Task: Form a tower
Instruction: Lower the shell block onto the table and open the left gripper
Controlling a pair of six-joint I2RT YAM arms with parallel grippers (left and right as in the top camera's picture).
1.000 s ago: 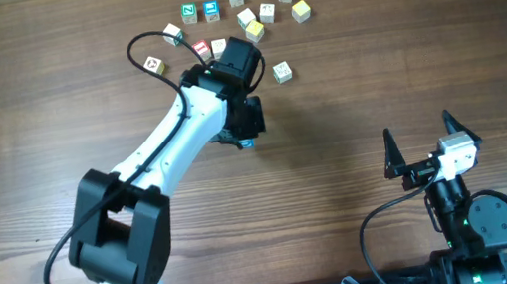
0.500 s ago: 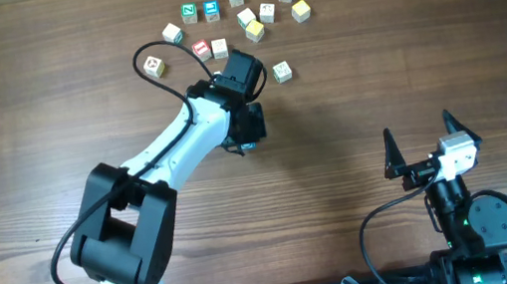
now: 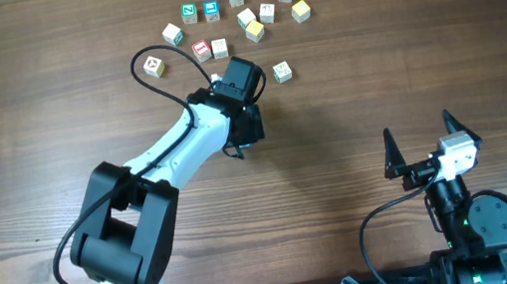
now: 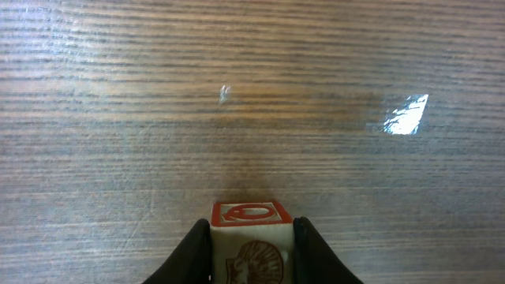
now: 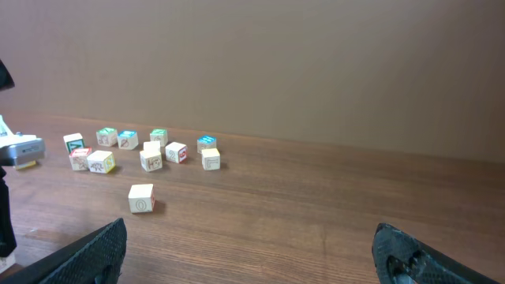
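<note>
My left gripper [image 4: 251, 226] is shut on a small pale wooden cube [image 4: 251, 213] with a red-trimmed top face and a brown shell picture on its side. Beyond the cube, the left wrist view holds only bare wood. From overhead the left gripper [image 3: 243, 128] hangs over the table's middle, just below the scattered cubes, and its own body hides the held cube. No tower is seen in any view. My right gripper [image 3: 419, 132] rests near the front right, its jaws wide open and empty, as the right wrist view [image 5: 252, 264] confirms.
Several loose letter cubes lie scattered at the far middle of the table [image 3: 246, 18]. One single cube [image 3: 281, 72] sits just right of the left gripper, another [image 3: 154, 66] to its far left. A black cable loops over the left arm [image 3: 174, 149].
The left gripper has moved down with the cube, and a blue speck below it no longer shows. The right arm has not moved.
</note>
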